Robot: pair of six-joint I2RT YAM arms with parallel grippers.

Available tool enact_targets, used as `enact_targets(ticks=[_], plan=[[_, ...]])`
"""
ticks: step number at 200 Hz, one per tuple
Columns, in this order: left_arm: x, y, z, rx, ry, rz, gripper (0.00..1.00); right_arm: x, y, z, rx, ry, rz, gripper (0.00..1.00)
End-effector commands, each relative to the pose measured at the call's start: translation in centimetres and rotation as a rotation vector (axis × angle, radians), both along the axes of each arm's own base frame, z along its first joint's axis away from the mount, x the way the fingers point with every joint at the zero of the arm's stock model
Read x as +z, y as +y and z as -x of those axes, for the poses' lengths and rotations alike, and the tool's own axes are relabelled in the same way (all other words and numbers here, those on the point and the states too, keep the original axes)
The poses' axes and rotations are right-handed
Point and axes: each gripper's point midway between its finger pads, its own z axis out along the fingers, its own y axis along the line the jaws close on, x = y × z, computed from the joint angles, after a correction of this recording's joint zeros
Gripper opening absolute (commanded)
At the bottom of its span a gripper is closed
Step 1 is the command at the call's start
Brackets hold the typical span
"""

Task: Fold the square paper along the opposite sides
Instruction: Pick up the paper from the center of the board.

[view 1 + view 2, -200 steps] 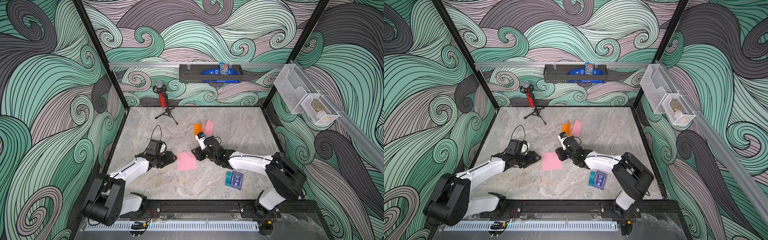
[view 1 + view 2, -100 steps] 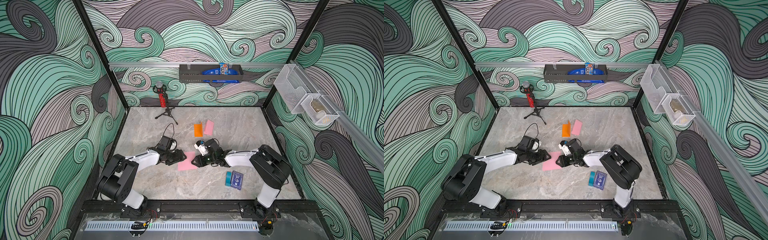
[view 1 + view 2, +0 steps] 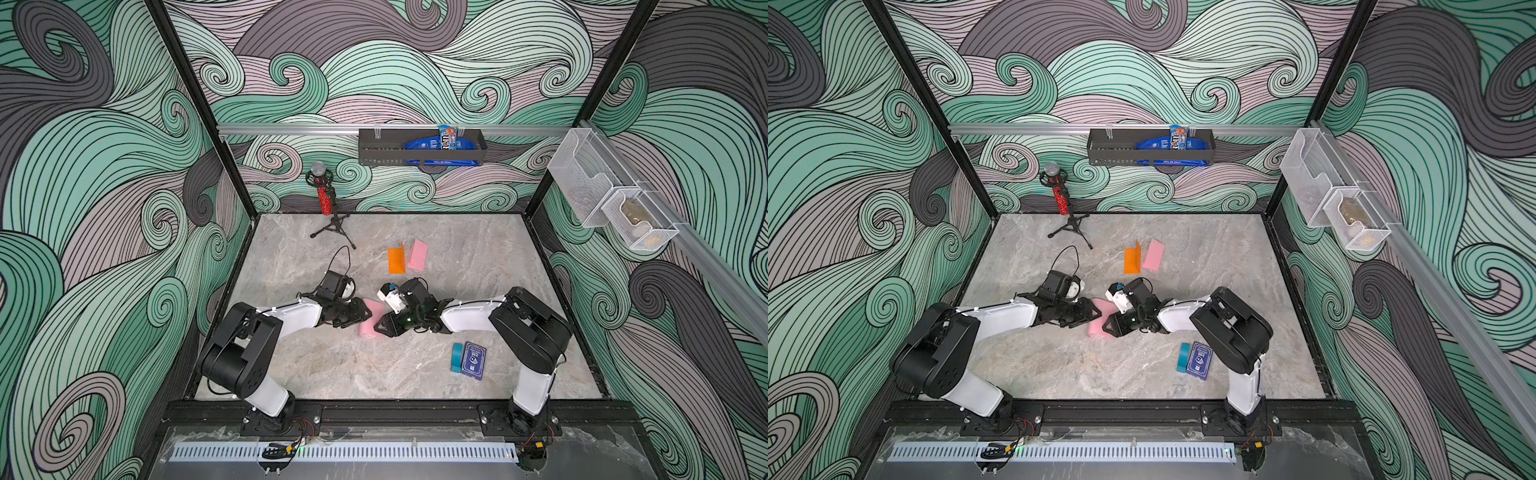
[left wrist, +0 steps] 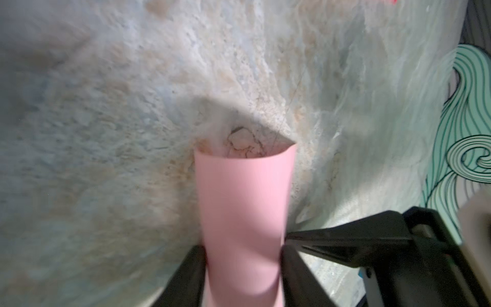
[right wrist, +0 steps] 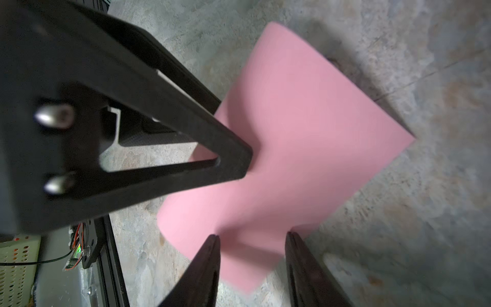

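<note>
Pressure from the left gripper (image 4: 243,248), clamped across the pink paper (image 4: 244,196), bows it upward for folding; the right gripper (image 5: 252,238), jaws apart, straddles its right edge, likely steadying it.

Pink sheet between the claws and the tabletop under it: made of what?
The pink sheet: thin matte paper, it seems; it bows and buckles smoothly, no glare. The tabletop: grey veined stone look, low sheen; real stone or printed laminate, cannot tell.
</note>
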Motion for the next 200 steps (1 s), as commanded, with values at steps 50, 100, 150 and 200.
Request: enact_targets(ticks=[50,100,150,200], plan=[[2.4,0.0,0.1,-0.053,-0.016,-0.034,0.19,6.9,-3.0,-2.3,-0.080,-0.136,-0.059,0.46],[8.7,-1.8,-1.6,-0.101,-0.155,0.083,0.18,10.1,-5.3,-2.8,-0.157,-0.123,-0.147,0.47],[11.3,-2.4,-1.6,-0.124,-0.217,0.187,0.18,13.0,-5.5,-3.4,-0.187,-0.020,-0.388,0.49],[12.8,-2.4,-1.2,-0.150,-0.243,0.290,0.18,13.8,-5.3,-3.5,-0.175,0.059,-0.536,0.55]])
